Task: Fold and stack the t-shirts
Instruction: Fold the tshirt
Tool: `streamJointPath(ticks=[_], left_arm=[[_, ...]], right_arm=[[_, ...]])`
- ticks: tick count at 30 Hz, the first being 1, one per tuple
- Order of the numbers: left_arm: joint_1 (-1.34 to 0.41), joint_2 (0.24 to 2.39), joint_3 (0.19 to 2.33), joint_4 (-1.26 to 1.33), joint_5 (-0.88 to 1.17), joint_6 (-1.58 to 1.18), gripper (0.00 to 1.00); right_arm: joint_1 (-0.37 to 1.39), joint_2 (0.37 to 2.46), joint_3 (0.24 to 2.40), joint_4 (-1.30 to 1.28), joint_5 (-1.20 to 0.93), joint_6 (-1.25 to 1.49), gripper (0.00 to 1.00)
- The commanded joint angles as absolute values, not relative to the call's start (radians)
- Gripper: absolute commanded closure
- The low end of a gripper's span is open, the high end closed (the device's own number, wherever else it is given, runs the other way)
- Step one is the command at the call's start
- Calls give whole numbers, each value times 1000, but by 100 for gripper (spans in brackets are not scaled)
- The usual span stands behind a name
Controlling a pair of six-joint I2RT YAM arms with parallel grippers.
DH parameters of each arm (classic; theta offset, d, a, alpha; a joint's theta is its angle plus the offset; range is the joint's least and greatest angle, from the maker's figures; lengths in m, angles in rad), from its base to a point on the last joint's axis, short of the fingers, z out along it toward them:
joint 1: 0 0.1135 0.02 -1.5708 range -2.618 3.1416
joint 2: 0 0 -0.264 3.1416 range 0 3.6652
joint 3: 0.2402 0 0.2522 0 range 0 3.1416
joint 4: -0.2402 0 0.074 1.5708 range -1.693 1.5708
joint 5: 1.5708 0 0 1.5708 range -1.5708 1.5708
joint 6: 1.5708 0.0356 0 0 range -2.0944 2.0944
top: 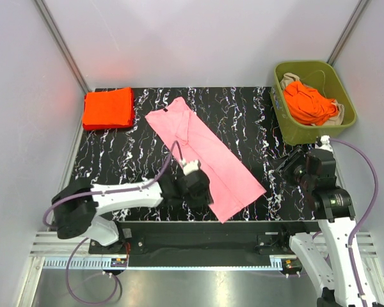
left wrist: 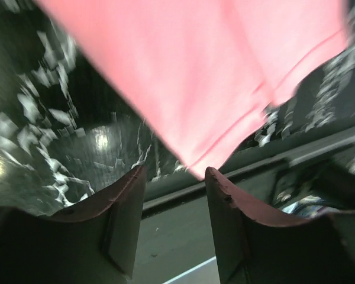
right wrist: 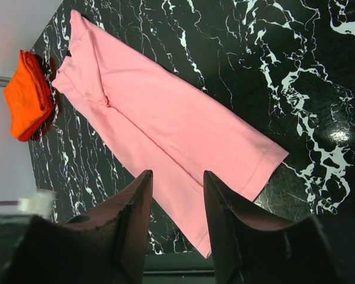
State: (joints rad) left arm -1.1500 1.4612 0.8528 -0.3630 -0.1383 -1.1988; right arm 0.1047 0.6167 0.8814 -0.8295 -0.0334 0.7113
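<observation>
A light pink t-shirt [top: 201, 153], folded into a long strip, lies diagonally across the black marble table [top: 256, 115]. My left gripper [top: 200, 192] hovers at the strip's near left edge. In the left wrist view its jaws [left wrist: 174, 174] stand open with nothing between them, and the pink hem corner [left wrist: 195, 163] lies just past the fingertips. My right gripper [top: 285, 164] is open to the right of the shirt and apart from it; in its wrist view the gripper [right wrist: 177, 177] faces the pink t-shirt [right wrist: 165, 136]. A folded orange-red t-shirt [top: 107, 107] sits at the far left corner.
An olive-green bin [top: 345, 109] at the far right holds a crumpled orange-red t-shirt [top: 310, 102] over a beige cloth. The table's near edge [left wrist: 254, 165] runs close under the left gripper. White walls close in the back and sides.
</observation>
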Motion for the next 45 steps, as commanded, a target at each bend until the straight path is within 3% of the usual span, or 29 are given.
streamJointPath(ticks=[1, 6, 9, 13, 22, 31, 45], left_arm=[[-1005, 1368, 933, -519, -270, -1030, 51], [-670, 1393, 1011, -493, -253, -841, 73], [-559, 1497, 1101, -470, -308, -775, 87], [-442, 1682, 1253, -460, -212, -752, 99], [-341, 2100, 1649, -503, -136, -729, 100], [-301, 2289, 1876, -552, -124, -741, 98], [-328, 2632, 2294, -490, 265, -811, 97]], right_arm=[[109, 632, 893, -778, -57, 683, 53], [109, 627, 871, -749, -78, 689, 53], [109, 630, 856, -726, -95, 701, 52], [109, 646, 864, -716, -101, 696, 52], [109, 663, 857, -692, -107, 695, 52], [109, 730, 879, -669, -80, 669, 52], [109, 790, 867, -620, -77, 683, 53]])
